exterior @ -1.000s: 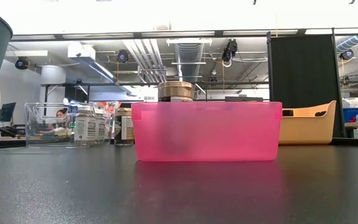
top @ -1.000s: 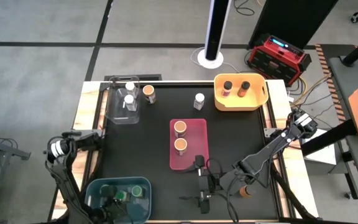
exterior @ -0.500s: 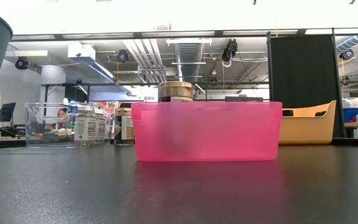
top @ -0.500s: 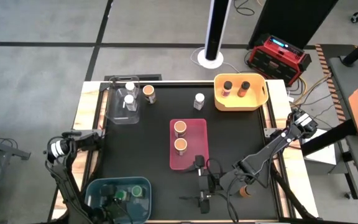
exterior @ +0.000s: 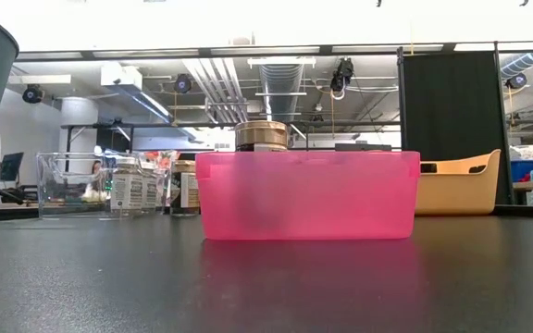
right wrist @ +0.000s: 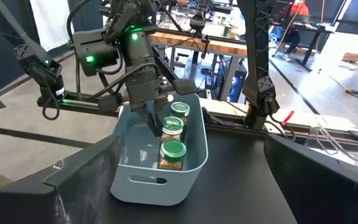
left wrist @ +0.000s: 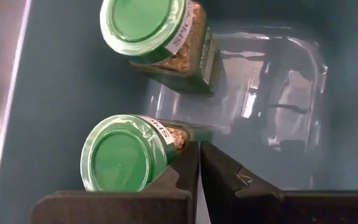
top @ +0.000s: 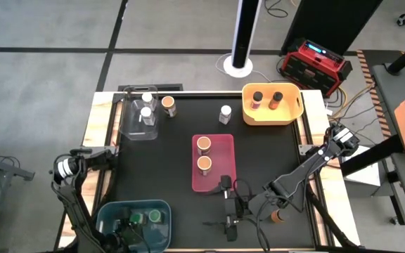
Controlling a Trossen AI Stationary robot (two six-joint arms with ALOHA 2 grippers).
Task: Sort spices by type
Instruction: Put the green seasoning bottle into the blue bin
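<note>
Landmark: the pink bin (top: 213,163) is taken as reference, at the middle of the desk (top: 273,151).
Left gripper (right wrist: 156,126): lowered into the blue bin (top: 133,223), at the desk's near left corner from the pink bin; jaws are seen closed, nothing held, beside a green-lidded jar (left wrist: 126,154).
Right gripper (top: 228,209): held just near-side of the pink bin; jaws are spread wide and empty.
Orange-lidded jars (top: 204,145): two inside the pink bin, one (top: 168,105) beyond it to the left, one (top: 278,215) near-right of it.
Dark-lidded jars (top: 258,98): two in the yellow bin (top: 271,105), far right of the pink bin.
White-lidded jars (top: 145,115): two in the clear bin (top: 138,118), far left; one (top: 225,114) loose just beyond the pink bin.
</note>
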